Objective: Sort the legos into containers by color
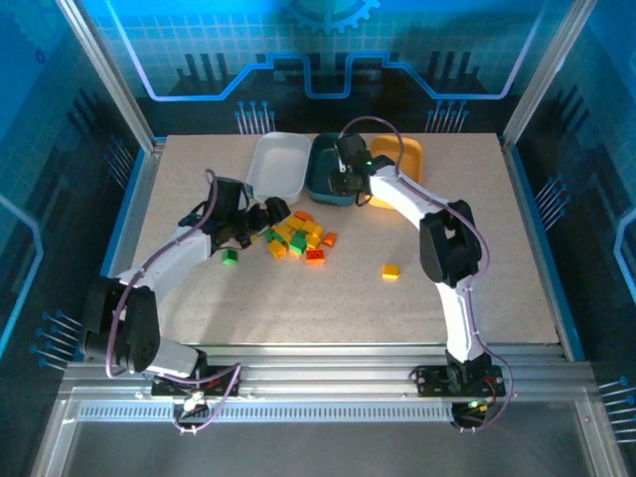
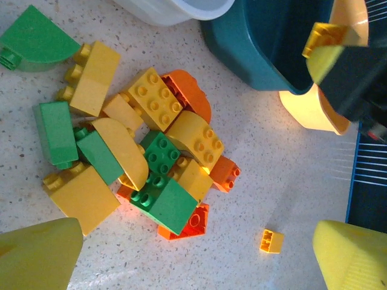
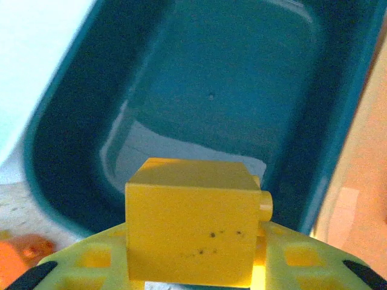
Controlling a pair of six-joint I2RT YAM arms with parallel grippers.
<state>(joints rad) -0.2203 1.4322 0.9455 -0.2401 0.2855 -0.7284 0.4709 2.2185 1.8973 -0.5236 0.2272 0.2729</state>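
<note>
Many legos (image 1: 298,237), speckled tabletop (image 1: 298,298) — blue walls (image 1: 328,40)

Reached forward with both arms, one set of jaws wide, the other pinched.

Held the left arm (image 1: 174,248) low, bent at the near left, forearm slanting far and right to the left gripper (image 1: 266,214), aimed downward with its yellow fingers (image 2: 42,257) spread fully apart and gripping nothing. Stood the right arm (image 1: 452,253) up from its base at the near right, folded at a raised elbow, white forearm running far and left to the right gripper (image 1: 348,179), jaws partly closed and clamped on a yellow brick (image 3: 190,232).
</note>
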